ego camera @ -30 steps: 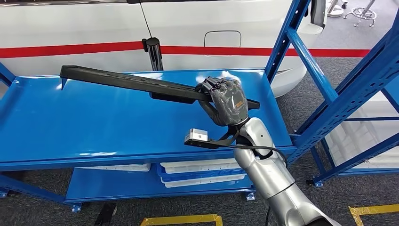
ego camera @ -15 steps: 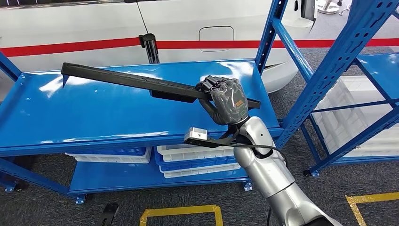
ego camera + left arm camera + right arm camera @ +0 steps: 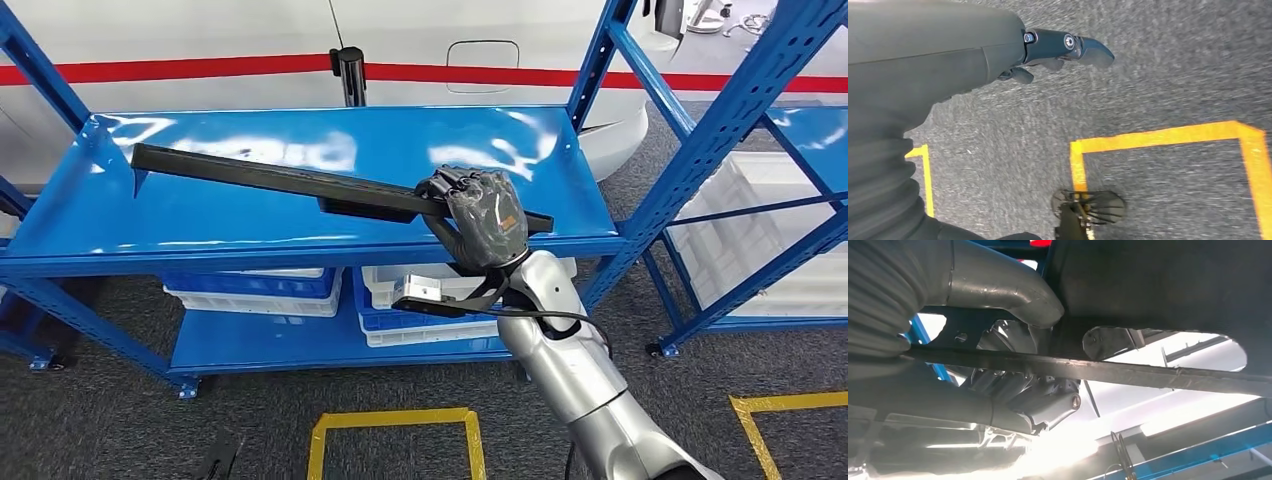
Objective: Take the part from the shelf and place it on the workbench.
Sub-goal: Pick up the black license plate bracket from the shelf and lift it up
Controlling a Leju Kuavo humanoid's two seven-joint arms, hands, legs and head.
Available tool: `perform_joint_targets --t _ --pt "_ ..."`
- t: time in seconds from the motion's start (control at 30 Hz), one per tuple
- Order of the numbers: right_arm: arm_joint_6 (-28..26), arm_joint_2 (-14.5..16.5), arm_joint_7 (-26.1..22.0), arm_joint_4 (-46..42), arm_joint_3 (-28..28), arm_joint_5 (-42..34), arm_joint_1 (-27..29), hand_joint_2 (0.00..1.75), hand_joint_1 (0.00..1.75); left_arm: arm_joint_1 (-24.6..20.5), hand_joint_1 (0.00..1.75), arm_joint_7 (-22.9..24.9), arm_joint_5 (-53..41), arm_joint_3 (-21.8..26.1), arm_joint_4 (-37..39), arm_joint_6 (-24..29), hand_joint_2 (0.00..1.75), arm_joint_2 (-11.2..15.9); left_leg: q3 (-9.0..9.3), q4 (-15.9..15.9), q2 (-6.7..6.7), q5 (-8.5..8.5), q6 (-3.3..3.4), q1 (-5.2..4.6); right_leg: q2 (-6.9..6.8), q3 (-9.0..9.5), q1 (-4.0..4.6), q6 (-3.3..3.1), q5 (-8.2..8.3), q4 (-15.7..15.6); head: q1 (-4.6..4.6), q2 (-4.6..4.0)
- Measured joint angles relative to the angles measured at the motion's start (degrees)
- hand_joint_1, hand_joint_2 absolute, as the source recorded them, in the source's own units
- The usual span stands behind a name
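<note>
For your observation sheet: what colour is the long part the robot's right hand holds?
Black; the long part, gripped by the right hand, shows best in the head view.

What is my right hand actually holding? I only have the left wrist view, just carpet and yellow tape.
Observer: Your right hand grips a long black part near one end, as the head view shows.
Operator: Is the part resting on anything?
Observer: It looks raised over the blue shelf top, stretching out toward your left; I cannot tell for sure that it is clear of the surface.
Operator: Anything under that shelf?
Observer: White trays sit on the lower level.
</note>
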Motion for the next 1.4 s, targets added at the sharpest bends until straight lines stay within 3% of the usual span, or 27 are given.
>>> perform_joint_targets --t 0.03,0.1,0.13,0.17,0.23,0.3,0.37,0.4,0.47,0.5,0.53,0.57,0.63,0.7,0.77,0.83,0.9,0.97,1.03,1.07,1.1,1.13,1.2,1.27,1.3,1.33,1.4 --pt "0.0 -0.1 0.0 0.0 0.0 0.0 0.1 1.75 1.75 0.0 0.0 0.0 0.0 0.0 0.0 0.0 1.75 0.0 -0.93 0.0 0.03 0.73 0.11 -0.19 0.01 -0.43 0.09 0.21 -1.08 3.3 0.02 0.0" --pt "0.0 -0.1 0.0 0.0 0.0 0.0 0.2 1.75 1.75 0.0 0.0 0.0 -0.1 0.0 0.0 0.0 1.75 0.0 -2.77 0.1 0.06 2.2 0.17 -0.59 0.02 1.32 0.46 0.96 -0.01 5.1 0.04 0.0" --pt "0.0 -0.1 0.0 0.0 0.0 0.1 0.2 1.75 1.75 0.0 0.0 0.0 -0.1 0.0 0.0 0.0 1.75 0.0 -3.59 0.1 0.07 2.9 0.15 -0.8 0.03 3.69 0.71 1.1 1.24 2.9 0.03 0.0" --pt "0.0 -0.1 0.0 0.0 0.0 0.1 0.2 1.75 1.75 0.0 0.0 0.0 -0.1 0.0 0.0 0.0 1.75 0.0 -4.27 0.1 0.07 3.57 0.1 -0.92 0.02 6.92 1.0 0.79 1.84 -0.9 0.02 0.0" --pt "-0.1 -0.1 0.0 -0.1 0.0 0.1 0.0 1.75 1.75 0.0 0.0 -0.1 -0.1 0.0 0.0 0.0 1.75 -0.1 -5.18 0.0 0.09 4.85 -0.28 -1.14 0.02 13.21 1.71 -0.63 0.9 -9.8 -0.07 0.0" --pt "-0.1 0.0 0.0 -0.2 0.0 0.1 -0.1 1.75 1.75 0.0 0.0 -0.1 -0.1 0.0 0.0 0.0 1.75 -0.2 -5.5 -0.3 0.16 6.12 -0.96 -0.98 0.08 15.28 2.23 -1.78 0.03 -14.1 -0.14 0.01" --pt "-0.1 0.0 0.0 -0.2 0.0 0.1 -0.1 1.75 1.75 0.1 0.0 -0.1 -0.2 0.0 0.0 0.0 1.75 -0.1 -5.94 -0.4 0.06 6.3 -1.7 -0.69 0.03 14.46 1.76 -2.7 1.33 -14.6 -0.06 0.01" --pt "0.0 0.0 0.0 -0.1 0.0 0.1 -0.2 1.75 1.75 0.1 0.0 -0.1 -0.2 0.0 0.1 0.0 1.75 -0.1 -6.45 0.6 -0.06 4.79 -2.06 -0.58 -0.04 14.06 1.47 -3.35 2.19 -14.8 -0.1 0.01" --pt "0.0 0.2 0.0 -0.1 0.0 0.2 -0.2 1.75 1.75 0.2 0.0 -0.1 -0.2 0.0 0.1 0.0 1.75 0.0 -7.98 5.8 -0.25 -0.87 -2.82 -0.16 -0.14 12.73 1.1 -4.12 3.95 -14.9 -0.29 0.01" --pt "0.0 0.3 0.0 -0.1 0.0 0.2 -0.2 1.75 1.75 0.2 0.0 -0.1 -0.2 0.0 0.1 0.0 1.75 0.0 -8.75 9.6 -0.25 -3.6 -3.27 0.11 -0.17 11.77 1.08 -4.23 4.72 -14.8 -0.42 0.0" --pt "0.0 0.4 0.0 -0.1 0.0 0.2 -0.1 1.75 1.75 0.2 0.0 -0.1 -0.2 0.0 0.1 0.0 1.75 0.0 -9.19 13.2 -0.25 -5.1 -3.74 0.41 -0.19 10.75 1.04 -4.07 5.43 -14.6 -0.47 0.0" --pt "0.0 0.4 0.0 -0.1 0.0 0.2 -0.1 1.75 1.75 0.2 0.0 -0.1 -0.2 0.0 0.1 0.0 1.75 0.0 -9.07 15.5 -0.24 -5.31 -4.17 0.71 -0.22 9.67 0.95 -3.83 6.07 -14.3 -0.45 0.0" --pt "0.0 0.4 0.0 -0.1 0.0 0.2 -0.1 1.75 1.75 0.1 0.0 -0.1 -0.2 0.0 0.1 0.0 1.75 0.1 -6.06 14.5 -0.21 -2.89 -4.92 1.37 -0.24 7.42 0.59 -3.21 7.14 -13.4 -0.48 0.0" --pt "0.0 0.4 0.0 -0.1 0.0 0.2 -0.1 1.75 1.75 0.0 0.0 -0.1 -0.2 0.0 0.0 0.0 1.75 0.1 -0.25 7.2 -0.29 -2.35 -5.48 1.77 -0.2 5.43 0.37 -2.33 8.01 -12.4 -0.55 0.0" --pt "0.0 0.4 0.0 -0.2 0.0 0.2 -0.2 1.75 1.75 -0.2 0.0 -0.1 -0.3 0.0 0.0 0.0 1.75 0.1 3.26 1.6 -0.57 -3.78 -4.98 1.53 -0.17 4.42 0.46 -1.33 8.98 -12.0 -0.45 0.01" --pt "0.0 0.5 0.0 -0.1 0.0 0.2 -0.2 1.75 1.75 -0.2 0.0 -0.1 -0.4 0.0 0.0 0.0 1.75 0.1 3.08 0.6 -0.7 -3.46 -3.54 0.99 -0.14 4.09 0.65 -0.35 10.17 -12.4 -0.35 0.01" --pt "0.1 0.4 -0.1 -0.1 0.0 0.2 -0.2 1.75 1.75 -0.2 0.0 -0.1 -0.5 0.0 0.0 0.0 1.75 0.0 2.31 0.2 -0.41 -2.33 -2.16 0.86 -0.06 3.49 0.64 0.17 10.2 -12.2 -0.42 0.0" --pt "0.3 0.3 -0.1 0.0 0.0 0.2 -0.2 1.75 1.75 -0.3 0.0 -0.1 -0.5 0.0 0.1 0.0 1.75 0.0 1.09 0.0 -0.11 -1.01 -0.97 0.88 0.0 1.84 0.52 -0.53 6.52 -9.0 -0.24 0.0" --pt "0.5 0.2 -0.1 0.0 0.0 0.0 -0.2 1.75 1.75 -0.3 0.0 -0.1 -0.6 0.0 0.0 0.1 1.75 0.1 -0.62 0.0 -0.02 0.43 -0.4 0.75 0.03 -0.19 0.47 -1.35 1.15 -2.3 -0.01 0.0" --pt "0.7 0.2 -0.1 0.0 0.0 0.0 -0.2 1.75 1.75 -0.3 0.0 -0.1 -0.6 0.0 0.0 0.1 1.75 0.1 -1.53 0.1 0.01 1.17 -0.39 0.71 0.03 -0.76 0.45 -1.27 -0.5 1.3 0.01 0.0" --pt "0.9 0.2 -0.1 0.0 0.0 -0.2 -0.2 1.75 1.75 -0.3 0.0 -0.1 -0.6 0.0 0.0 0.1 1.75 0.0 -2.53 0.1 0.05 1.95 -0.42 0.66 0.03 -0.69 0.43 -0.87 -1.07 4.1 0.04 0.0" --pt "1.2 0.2 -0.2 0.0 0.0 -0.4 -0.2 1.75 1.75 -0.3 0.0 -0.1 -0.6 0.0 0.0 0.1 1.75 0.0 -3.55 0.1 0.08 2.76 -0.52 0.61 0.03 0.18 0.43 -0.28 -0.58 5.4 0.07 0.0" --pt "1.4 0.2 -0.4 0.0 0.0 -1.0 -0.2 1.75 1.75 -0.3 0.0 -0.1 -0.7 0.0 0.0 0.2 1.75 0.0 -5.41 0.2 0.11 4.33 -0.86 0.54 0.03 4.77 0.44 0.63 1.63 2.2 0.07 0.0" --pt "1.6 0.3 -0.8 -0.3 -0.2 -1.5 -0.2 1.75 1.75 -0.3 0.0 -0.2 -0.7 0.1 0.0 0.2 1.75 0.0 -6.66 0.2 0.08 5.74 -1.43 0.39 0.11 12.12 0.75 0.18 0.94 -6.8 0.07 0.0" --pt "1.7 0.4 -0.9 -0.5 -0.3 -1.5 -0.3 1.75 1.75 -0.3 0.0 -0.2 -0.7 0.1 0.0 0.2 1.75 0.0 -6.98 0.1 0.06 6.51 -1.73 0.26 0.19 14.59 0.87 -0.17 0.06 -10.7 0.04 0.0" --pt "1.8 0.4 -1.0 -0.6 -0.4 -1.4 -0.4 1.75 1.75 -0.3 0.0 -0.2 -0.7 0.2 0.0 0.2 1.75 0.0 -7.24 0.0 0.0 7.26 -1.93 0.15 0.32 16.11 0.91 -0.39 -0.65 -13.2 0.04 0.0" --pt "1.8 0.6 -0.9 -0.7 -0.4 -1.0 -0.3 1.75 1.75 -0.2 0.0 -0.3 -0.8 0.2 0.1 0.2 1.75 0.2 -7.83 -0.3 -0.11 8.19 -2.26 0.23 0.38 15.29 0.35 -0.49 -0.13 -13.7 -0.27 0.0"
